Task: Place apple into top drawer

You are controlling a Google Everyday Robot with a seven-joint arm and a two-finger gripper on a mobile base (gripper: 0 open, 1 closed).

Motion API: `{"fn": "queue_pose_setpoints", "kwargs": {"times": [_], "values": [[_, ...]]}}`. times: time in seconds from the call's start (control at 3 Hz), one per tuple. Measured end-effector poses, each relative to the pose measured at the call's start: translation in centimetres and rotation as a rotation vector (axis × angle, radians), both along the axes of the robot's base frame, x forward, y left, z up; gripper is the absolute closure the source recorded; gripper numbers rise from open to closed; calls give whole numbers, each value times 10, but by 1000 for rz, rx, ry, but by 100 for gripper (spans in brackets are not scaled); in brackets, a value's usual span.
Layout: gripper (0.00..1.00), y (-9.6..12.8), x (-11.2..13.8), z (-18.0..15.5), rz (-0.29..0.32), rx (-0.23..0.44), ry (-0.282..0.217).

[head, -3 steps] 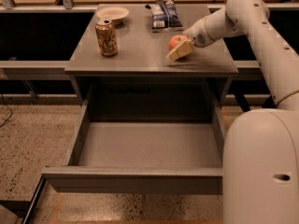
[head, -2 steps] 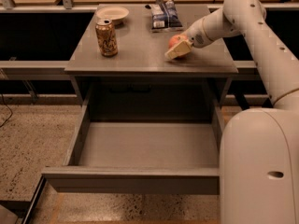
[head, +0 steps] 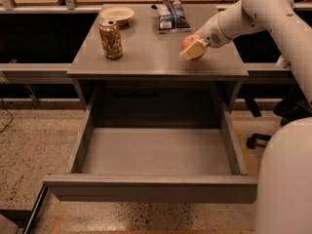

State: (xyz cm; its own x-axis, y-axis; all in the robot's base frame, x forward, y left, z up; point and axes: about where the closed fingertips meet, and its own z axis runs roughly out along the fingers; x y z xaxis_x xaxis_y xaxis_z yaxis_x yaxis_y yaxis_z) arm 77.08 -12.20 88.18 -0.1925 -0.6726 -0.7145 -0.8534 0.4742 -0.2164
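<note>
Gripper (head: 194,50) at apple (head: 187,41), desk (head: 146,57) 3 o'clock; clasp: we cannot tell. Top drawer (head: 146,188), 6 o'clock, gapes to receive.

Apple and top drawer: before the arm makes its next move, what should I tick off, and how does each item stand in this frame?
1. Gripper at the round red-orange apple, on the right part of the grey desk top: ok.
2. Firm hold on the apple: cannot tell.
3. Wide shallow grey top drawer pulled out below the desk top: ok.
4. Nothing lying inside the drawer: ok.
5. Gold-brown drink can upright on the left, well off a line from apple to drawer: ok.
</note>
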Motion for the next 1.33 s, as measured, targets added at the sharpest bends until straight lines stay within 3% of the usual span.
{"fn": "queue_pose_setpoints", "kwargs": {"times": [0.33, 1.0, 1.33], "values": [[100, 3, -45, 17, 38, -69, -6], [100, 22, -141, 23, 139, -112, 54], [100, 25, -145, 21, 148, -116, 59]]}}
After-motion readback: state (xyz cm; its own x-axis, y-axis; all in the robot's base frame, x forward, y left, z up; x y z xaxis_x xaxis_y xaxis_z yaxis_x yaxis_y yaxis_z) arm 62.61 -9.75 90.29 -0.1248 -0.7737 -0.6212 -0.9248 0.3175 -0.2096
